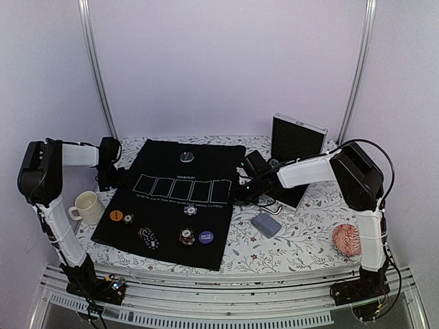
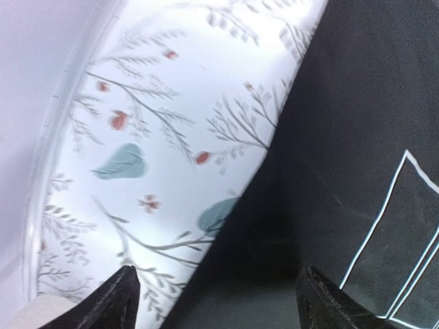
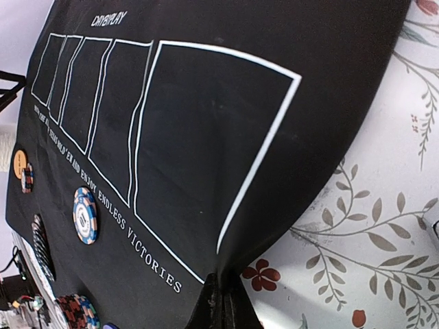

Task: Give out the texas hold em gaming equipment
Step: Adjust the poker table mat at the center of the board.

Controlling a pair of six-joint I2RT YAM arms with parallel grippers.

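Hovering at black mat (image 1: 175, 199) left edge, your left gripper (image 2: 216, 298) spread wide, nothing between fingers. Orange button (image 1: 116, 215), chip stacks (image 1: 147, 238), purple button (image 1: 205, 237) sit along mat's near half. Your right gripper (image 3: 221, 301) clenched, pinching mat's right edge.

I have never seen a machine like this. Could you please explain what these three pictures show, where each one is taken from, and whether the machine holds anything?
These are two robot arms bolted at the near table edge. The wide picture comes from above and behind them; the other two come from cameras on each wrist.

On the flowered cloth lies a black mat with five white card outlines. On it sit chip stacks, an orange disc, a purple disc and a silver disc. A cream mug, a blue-grey card deck and a red patterned disc lie beside it.

The left gripper is open over the mat's left edge, empty. The right gripper is shut at the mat's right edge, seemingly pinching the fabric.
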